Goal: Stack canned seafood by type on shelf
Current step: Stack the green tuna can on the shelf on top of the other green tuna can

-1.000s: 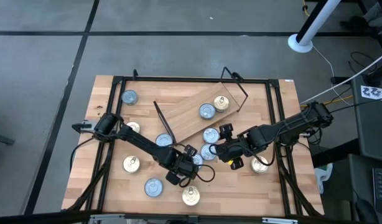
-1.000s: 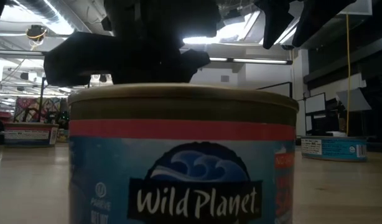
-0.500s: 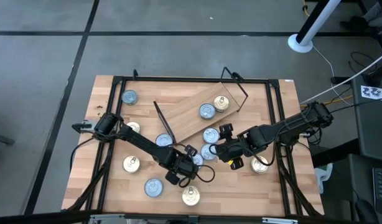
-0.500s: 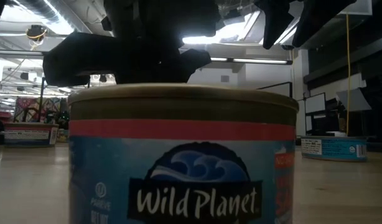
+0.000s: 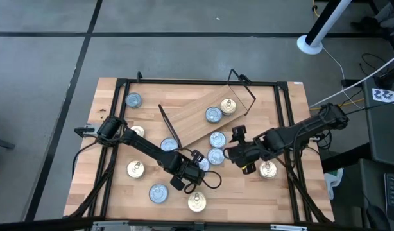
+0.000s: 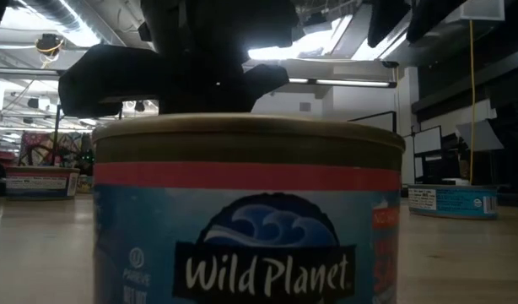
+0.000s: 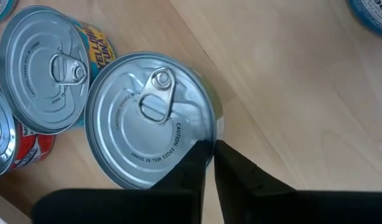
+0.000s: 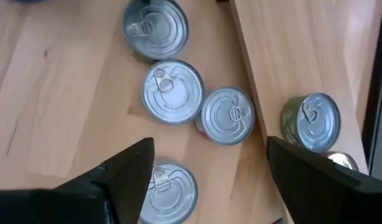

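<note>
Several short round tins stand scattered on the wooden tabletop, silvery-topped and gold-topped. The shelf (image 5: 196, 119), a light plank with black wire legs, lies slanted across the table's far middle; a silvery tin (image 5: 213, 115) and a gold tin (image 5: 228, 106) stand on it. My left gripper (image 5: 198, 163) is shut on a silvery pull-ring tin (image 7: 147, 118) near the table's middle. My right gripper (image 5: 237, 154) hovers open just right of it, above a cluster of silvery tins (image 8: 172, 92). A blue "Wild Planet" tin (image 6: 246, 211) fills the low view. My left gripper (image 7: 211, 155) pinches the pull-ring tin by its rim (image 7: 209, 132). One finger (image 7: 188, 171) lies over the lid and the other (image 7: 241, 177) stands outside the wall. The fingers come from above, slanting. Whether the tin is lifted off the table, I cannot tell.
More tins stand at the table's left (image 5: 133, 100), near-left (image 5: 135, 169), near edge (image 5: 158, 192) and right (image 5: 267, 169). A yellow-labelled tin (image 7: 45, 68) sits close beside the held one. A black frame (image 5: 184, 82) runs around the table. A silvery tin stands at the far left.
My right gripper has risen, its fingers now mostly above the low view's top edge, and has drawn a little toward the table's right edge. It has stayed open. The tins have stayed in place.
</note>
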Tool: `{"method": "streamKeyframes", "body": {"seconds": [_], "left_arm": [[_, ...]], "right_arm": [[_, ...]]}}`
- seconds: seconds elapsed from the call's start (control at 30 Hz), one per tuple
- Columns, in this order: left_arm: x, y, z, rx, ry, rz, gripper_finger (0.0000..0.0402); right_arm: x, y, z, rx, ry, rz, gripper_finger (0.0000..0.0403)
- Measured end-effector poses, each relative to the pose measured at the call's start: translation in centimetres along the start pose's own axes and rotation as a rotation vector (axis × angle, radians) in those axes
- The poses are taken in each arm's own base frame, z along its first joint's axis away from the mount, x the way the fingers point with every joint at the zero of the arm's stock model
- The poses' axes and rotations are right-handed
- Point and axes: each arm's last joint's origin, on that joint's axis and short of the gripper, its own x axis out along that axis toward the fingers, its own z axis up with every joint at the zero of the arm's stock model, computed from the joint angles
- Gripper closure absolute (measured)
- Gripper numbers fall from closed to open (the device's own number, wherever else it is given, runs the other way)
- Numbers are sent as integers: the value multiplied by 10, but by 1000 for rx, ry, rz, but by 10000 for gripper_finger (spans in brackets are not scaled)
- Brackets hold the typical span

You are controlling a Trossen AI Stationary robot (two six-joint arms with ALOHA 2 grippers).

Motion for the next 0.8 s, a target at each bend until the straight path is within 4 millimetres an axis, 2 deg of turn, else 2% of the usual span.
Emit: {"method": "streamKeyframes", "body": {"seconds": [0.17, 0.47, 0.63, 0.8], "left_arm": [[0, 0, 0, -2, -2, 1, 399], [0, 1, 1, -8, -8, 5, 400], [0, 3, 2, -37, -21, 9, 401], [2, 9, 0, -124, -21, 14, 401]], "right_arm": [[24, 14, -6, -2, -38, 7, 95], [75, 31, -23, -21, -165, -79, 95], [87, 35, -27, -84, -231, -83, 95], [90, 37, -28, -135, -239, -89, 95]]}}
